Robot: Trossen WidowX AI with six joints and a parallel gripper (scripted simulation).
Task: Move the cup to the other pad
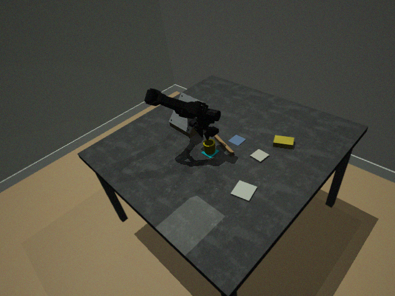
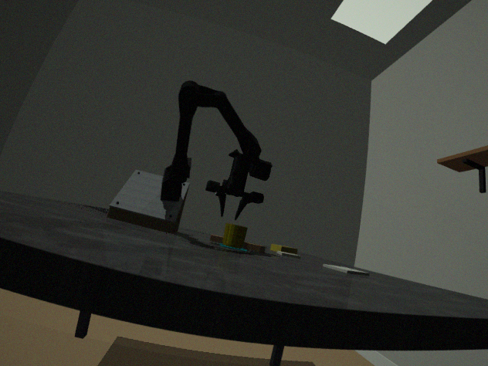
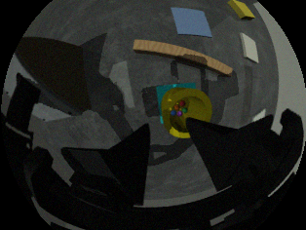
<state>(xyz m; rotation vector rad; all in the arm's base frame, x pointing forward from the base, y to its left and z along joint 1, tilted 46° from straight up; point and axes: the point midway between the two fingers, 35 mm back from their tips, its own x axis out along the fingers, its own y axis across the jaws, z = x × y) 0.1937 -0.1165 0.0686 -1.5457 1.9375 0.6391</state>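
Observation:
The yellow cup (image 1: pixel 209 148) (image 2: pixel 235 235) (image 3: pixel 206 116) stands upright on the cyan pad (image 1: pixel 207 155) (image 3: pixel 167 91). Several small coloured marbles (image 3: pixel 180 108) lie inside it. The blue pad (image 1: pixel 237 140) (image 3: pixel 191 21) lies flat and bare, beyond the wooden strip from the cup. My gripper (image 2: pixel 228 217) (image 3: pixel 168 124) is open and empty. Its fingertips hang a little above the cup's rim in the exterior view, with a gap between them and the cup. The blue pad cannot be made out in the exterior view.
A wooden strip (image 1: pixel 224 145) (image 3: pixel 166 50) lies between the cup and the blue pad. A yellow block (image 1: pixel 283 140) (image 2: pixel 282 248) and two pale tiles (image 1: pixel 259 155) (image 1: pixel 244 190) lie farther off. A box with a slanted grey panel (image 1: pixel 178 120) (image 2: pixel 137 197) stands by the arm.

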